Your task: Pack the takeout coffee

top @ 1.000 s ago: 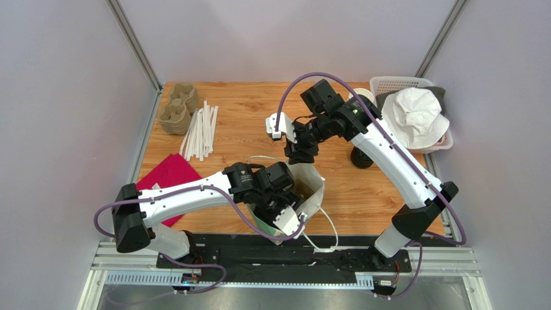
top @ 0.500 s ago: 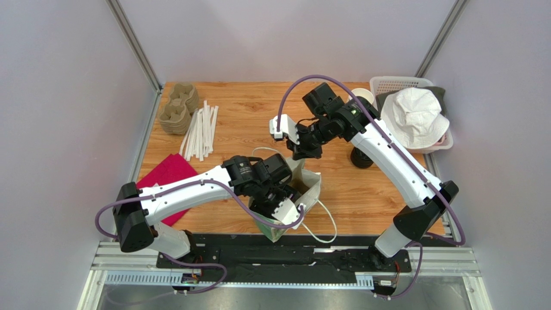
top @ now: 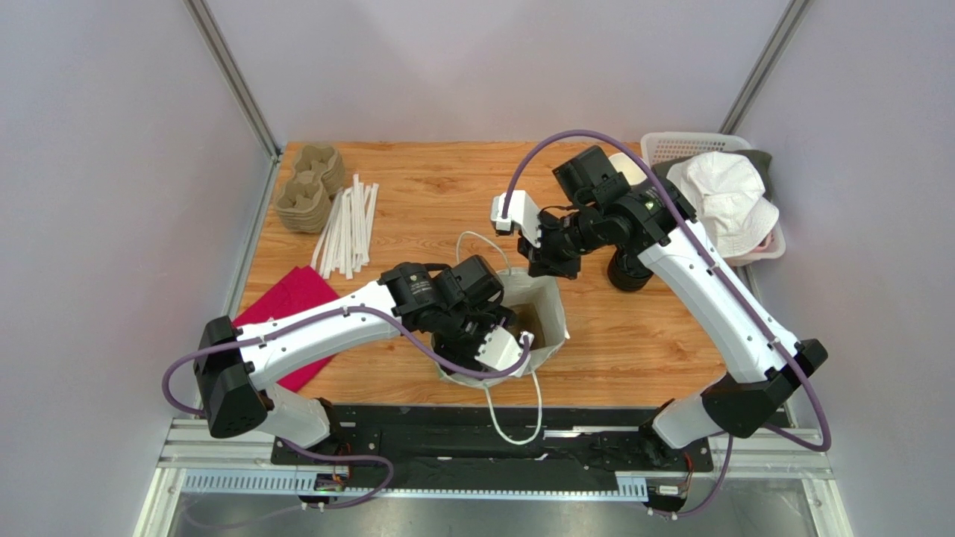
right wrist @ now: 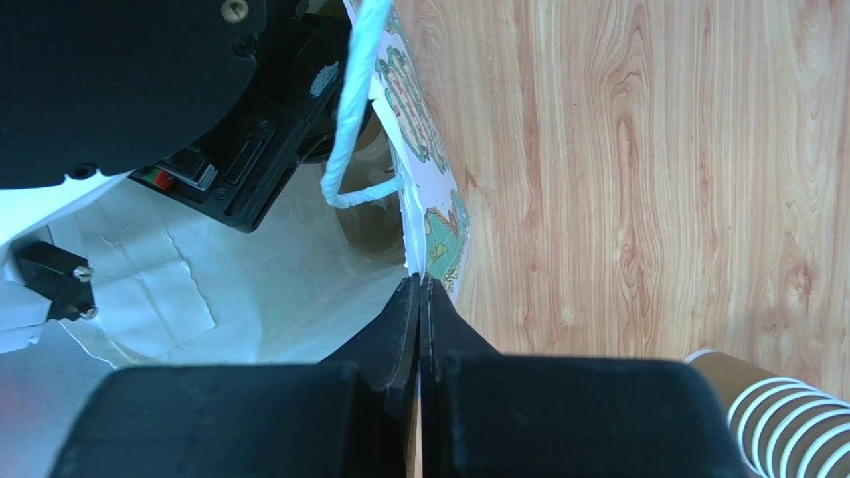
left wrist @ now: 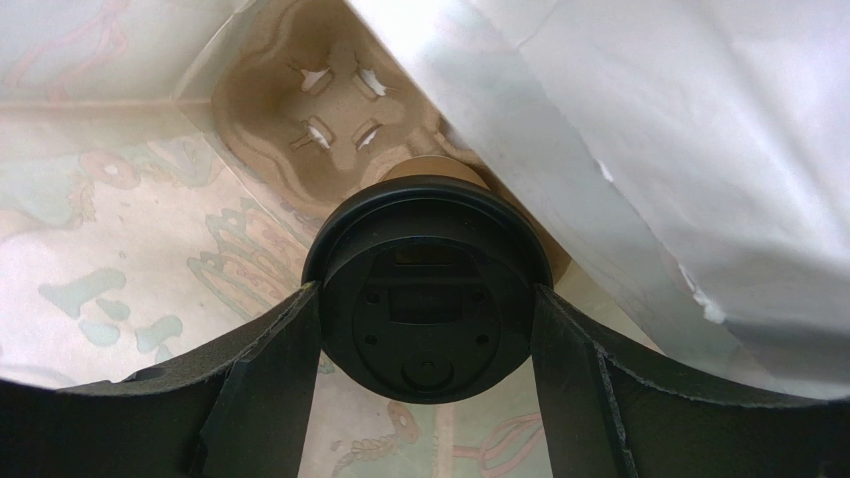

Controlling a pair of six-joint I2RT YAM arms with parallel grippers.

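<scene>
My left claw [left wrist: 427, 344] stands wide, its two fingers [left wrist: 269, 383] pressed against either side of the black lid of the takeout coffee [left wrist: 429, 269], which hangs upright inside the paper bag [left wrist: 120, 249], just above the pulp carrier [left wrist: 299, 119] on the bag's floor. I judge the cup light but easily crushed. Its kraft wall is soft and the lid could pop off if squeezed hard, so the stiff lid rim where I hold it looks like the best place, with the cup kept level in case it is full. My right claw [right wrist: 420, 299] is pinched tight on the bag's top edge, holding the mouth open, with the string handle [right wrist: 351, 110] looping beside it. What crowds me is the bag's white wall [left wrist: 638, 159], sagging in close on one side of the cup. The carrier's free pocket sits beyond the cup, and I cannot see the cup's base. Outside on the table [top: 426, 179] lie paper straws [top: 348, 224], a red napkin [top: 294, 300], spare carriers [top: 308, 188] and a stack of cups [right wrist: 778, 413], all well apart from the bag.
</scene>
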